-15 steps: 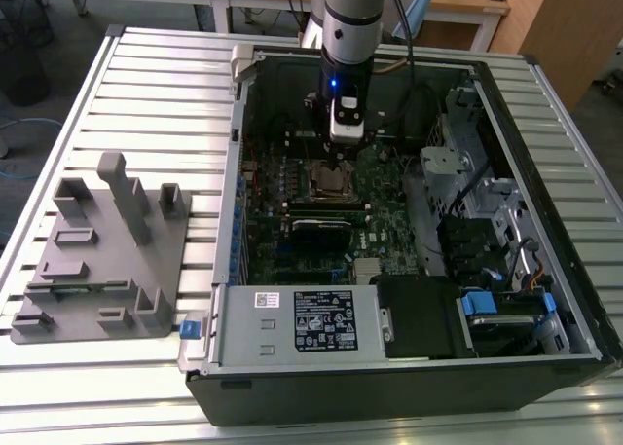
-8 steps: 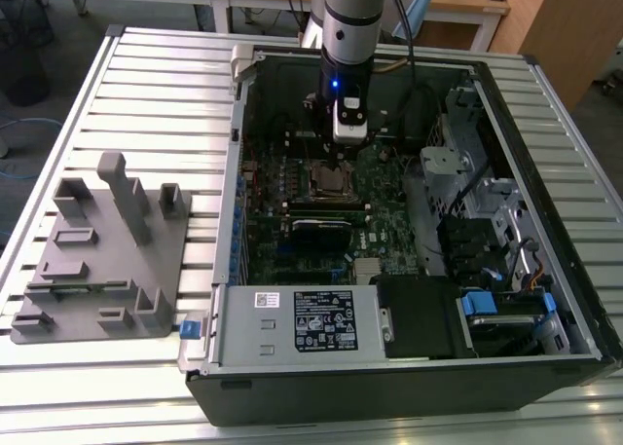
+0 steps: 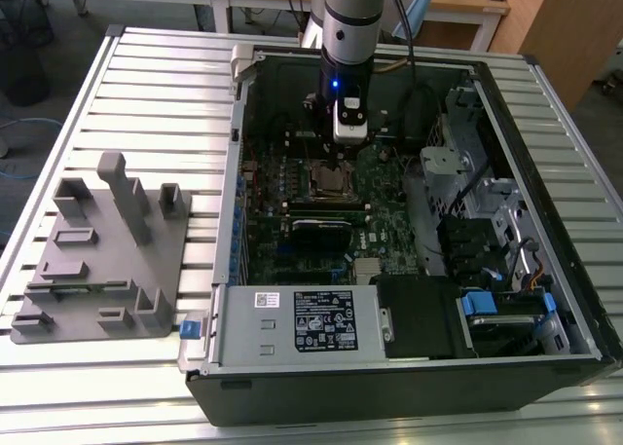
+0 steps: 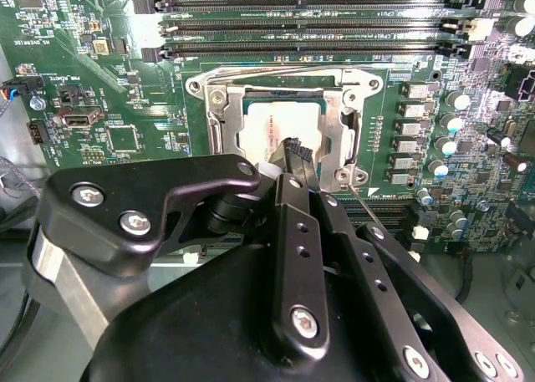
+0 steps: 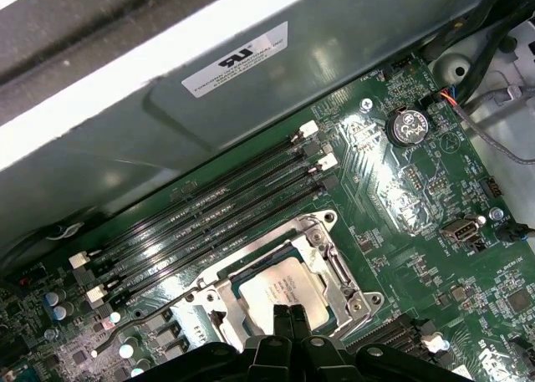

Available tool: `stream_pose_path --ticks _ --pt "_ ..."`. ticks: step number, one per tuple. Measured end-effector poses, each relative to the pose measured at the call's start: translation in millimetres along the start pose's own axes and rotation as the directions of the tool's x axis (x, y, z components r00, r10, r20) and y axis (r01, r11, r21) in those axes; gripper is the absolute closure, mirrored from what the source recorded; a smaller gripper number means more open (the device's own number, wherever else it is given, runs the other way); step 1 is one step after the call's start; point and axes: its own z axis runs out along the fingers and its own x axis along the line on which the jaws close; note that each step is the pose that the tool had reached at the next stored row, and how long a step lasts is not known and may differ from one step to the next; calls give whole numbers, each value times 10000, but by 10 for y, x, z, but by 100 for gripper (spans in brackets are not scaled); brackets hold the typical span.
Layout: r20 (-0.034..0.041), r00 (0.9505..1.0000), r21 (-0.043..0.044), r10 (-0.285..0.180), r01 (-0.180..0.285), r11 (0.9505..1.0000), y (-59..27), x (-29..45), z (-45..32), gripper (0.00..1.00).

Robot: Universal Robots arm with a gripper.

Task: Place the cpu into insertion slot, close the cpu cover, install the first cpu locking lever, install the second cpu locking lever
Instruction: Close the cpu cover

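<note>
In the exterior view a gray block point(image 3: 97, 241) with pegs sits at the left, outside the case point(image 3: 389, 396). I think it is there so parts can wait in easy reach. Next comes a silver box point(image 3: 243, 333) at the near edge of the case. It has a white label point(image 3: 326, 325) with small black print, which I leave unread. Past it, in the middle, the arm point(image 3: 350, 26) hangs straight down over the green board point(image 3: 389, 236). That way it can push down from above, I think.

In the second wrist view the cpu point(image 4: 267, 127) lies flat in the slot point(image 4: 284, 74). The cover point(image 4: 334, 119) lies over it like a picture frame, so the pale top shows through the hole. That should keep the chip from moving. The gripper point(image 4: 297, 152) has its two fingers pressed together with nothing between them. Its tip is right at the cpu top, but I cannot tell if it touches.

In the first wrist view a thin lever point(image 5: 142, 326) sticks out from a slot corner, so it looks not yet hooked down. A white sticker point(image 5: 236, 60) with print is on the gray wall point(image 5: 167, 148). To the right sits a round battery point(image 5: 408, 127).
</note>
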Motion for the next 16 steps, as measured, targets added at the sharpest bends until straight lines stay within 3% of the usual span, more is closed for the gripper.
stream_pose_path --ticks 8,12,16 --pt "-3 9999 -3 -136 136 9999 0 0 1 89" --pt "-12 9976 -14 -693 693 9976 0 0 2 89" --pt "-23 9909 -29 -1343 1343 9909 0 0 5 89"
